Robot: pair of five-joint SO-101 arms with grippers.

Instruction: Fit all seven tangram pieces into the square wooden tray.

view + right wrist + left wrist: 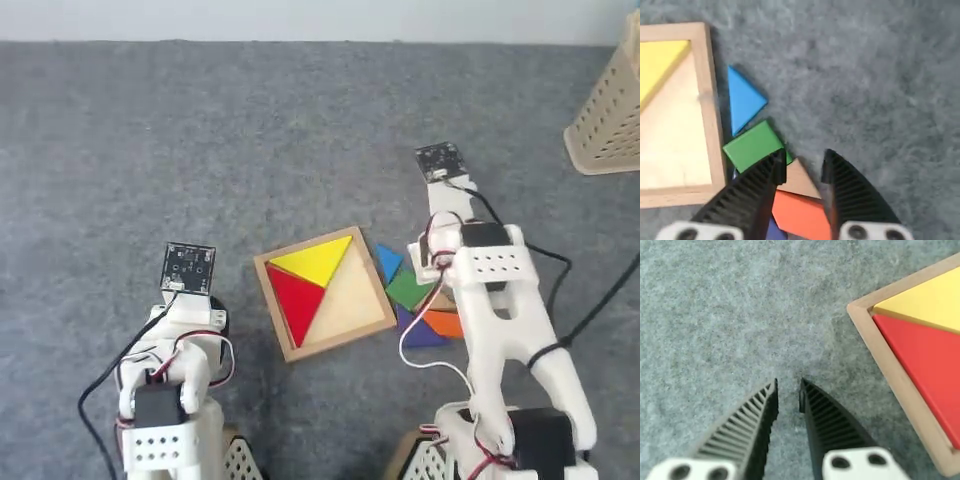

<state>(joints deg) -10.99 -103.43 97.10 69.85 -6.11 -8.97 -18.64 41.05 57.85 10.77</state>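
Observation:
The square wooden tray (370, 322) lies mid-table and holds a yellow triangle (315, 260) and a red triangle (297, 300); its right half is bare wood. Loose pieces lie just right of it: a blue triangle (744, 100), a green square (752, 145), a tan triangle (799, 177), an orange piece (800, 212) and a purple piece (420, 335). My right gripper (804, 159) is open low over this cluster, its fingertips on either side of the tan triangle's tip. My left gripper (788, 385) hovers over bare mat left of the tray corner (860, 310), narrowly open and holding nothing.
Grey felt mat (250, 130) covers the table. A beige perforated container (610, 110) stands at the far right edge. Cables trail from the right arm (500, 300) toward the right. Open mat lies behind and left of the tray.

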